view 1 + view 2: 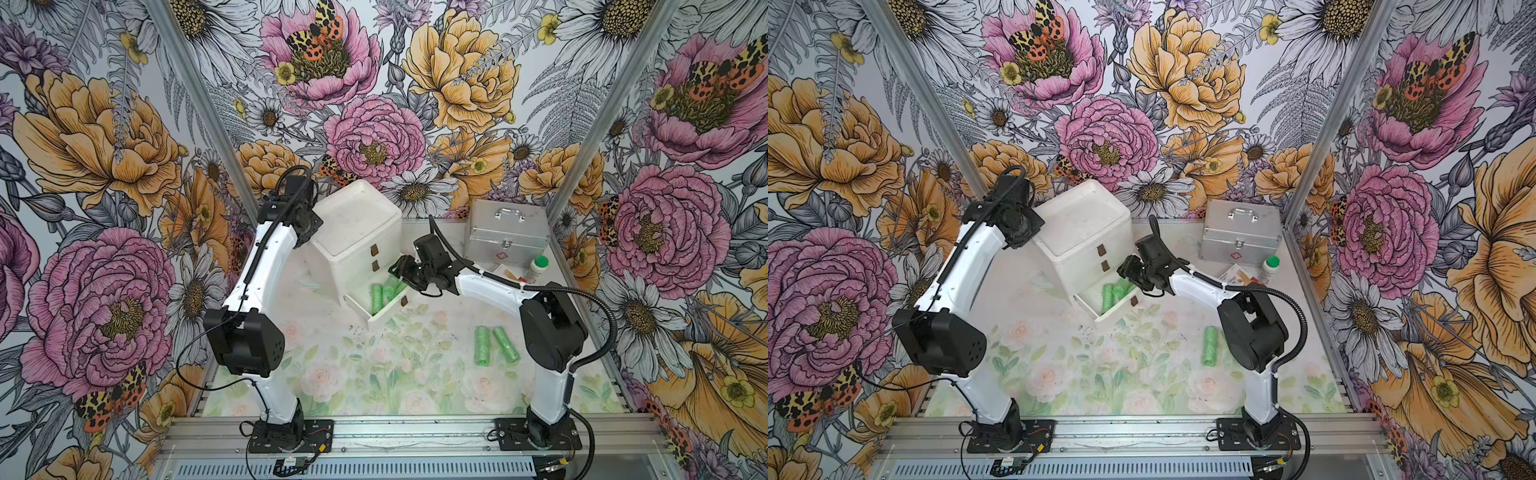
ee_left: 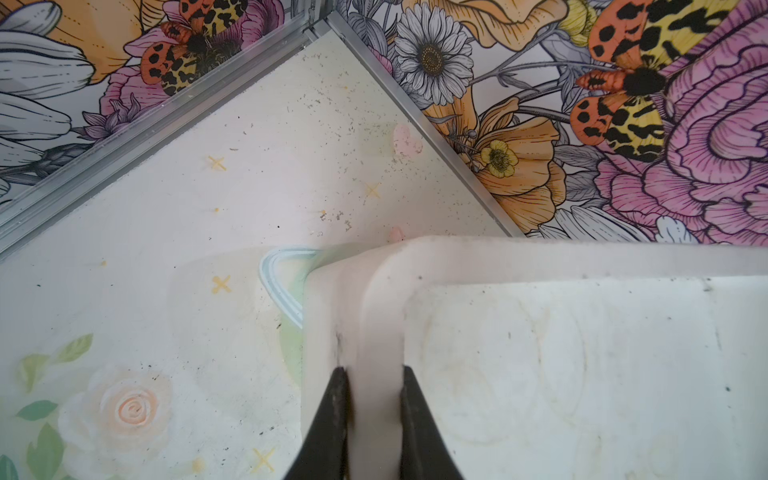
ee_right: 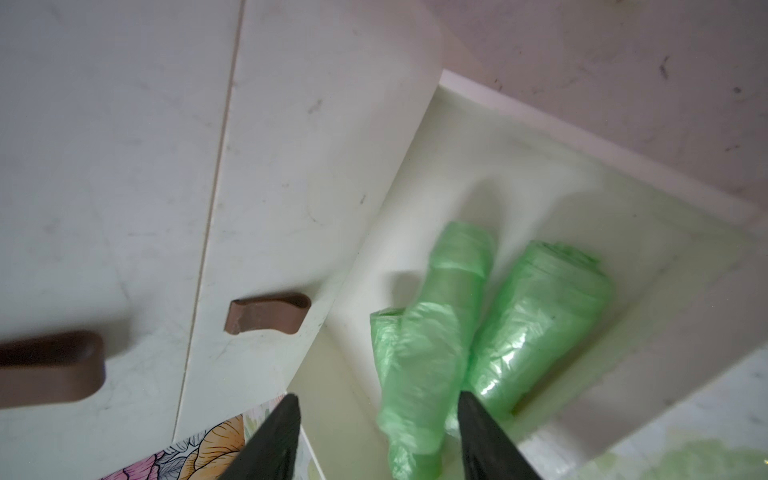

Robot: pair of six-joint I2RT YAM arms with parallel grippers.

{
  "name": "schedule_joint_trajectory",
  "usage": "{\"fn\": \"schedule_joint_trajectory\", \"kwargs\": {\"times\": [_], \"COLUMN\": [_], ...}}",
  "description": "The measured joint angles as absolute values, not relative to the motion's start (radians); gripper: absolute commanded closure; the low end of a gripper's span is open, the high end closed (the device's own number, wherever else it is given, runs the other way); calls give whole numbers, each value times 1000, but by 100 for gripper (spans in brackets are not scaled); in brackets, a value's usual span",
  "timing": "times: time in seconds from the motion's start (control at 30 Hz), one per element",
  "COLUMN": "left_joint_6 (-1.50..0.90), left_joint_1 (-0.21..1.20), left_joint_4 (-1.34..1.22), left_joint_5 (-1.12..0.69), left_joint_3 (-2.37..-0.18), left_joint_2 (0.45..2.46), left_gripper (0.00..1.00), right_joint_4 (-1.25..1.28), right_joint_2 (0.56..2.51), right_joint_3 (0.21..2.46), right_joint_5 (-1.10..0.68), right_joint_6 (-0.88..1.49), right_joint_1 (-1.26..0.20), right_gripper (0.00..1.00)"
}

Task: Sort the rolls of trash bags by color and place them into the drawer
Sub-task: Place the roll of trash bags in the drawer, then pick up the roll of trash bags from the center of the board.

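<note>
the right gripper point(image 3: 376, 397) hangs over the pulled-out bottom drawer point(image 1: 388, 313) of the small white plastic three-drawer chest point(image 1: 357, 220), with its black jaws apart. a crinkly pale green plastic roll of trash bags point(image 3: 415, 365) lies blurred in the drawer below and between them. one finger is close to its side, and i cannot tell whether they touch. other green rolls point(image 3: 540, 316) lie against it in the same drawer. the two upper drawers are pushed in, each with a small brown pull tab point(image 3: 266, 313).

the left gripper point(image 2: 372, 370) is clamped on the raised rim at a top corner of the chest, one finger outside the rim and one inside.

the chest stands toward the far edge of the floral-printed bench point(image 1: 374, 374), left of middle. two more green rolls point(image 1: 482, 345) lie side by side on the bench toward its right edge, near the right arm. a silver metal case with a handle point(image 1: 505, 237) sits in the far right corner, with a white green-capped bottle point(image 1: 536, 268) just in front of it.
</note>
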State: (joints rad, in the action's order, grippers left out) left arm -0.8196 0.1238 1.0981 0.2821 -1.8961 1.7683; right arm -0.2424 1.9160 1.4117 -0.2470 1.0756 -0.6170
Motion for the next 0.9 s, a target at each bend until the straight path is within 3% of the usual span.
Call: {"fn": "schedule_joint_trajectory", "kwargs": {"times": [0.2,0.53,0.9], "left_joint_6": [-820,-819,-819], "left_joint_1": [124,124,125], "left_joint_4": [1098,1124,1144], "left_joint_5": [282,281,281], "left_joint_3": [-1897,-1929,-1950], "left_joint_2": [1769,1790,1803], "left_gripper": [100,100,100], "right_joint_4": [-241,-435,-631], "right_joint_2": [1835,1455,1323], "right_joint_3": [1333,1052,802], "right_joint_5": [-250,-163,-62], "right_joint_6": [1042,892,865], "right_joint_1": [-606,-469,-471], "right_gripper": [35,33,34]}}
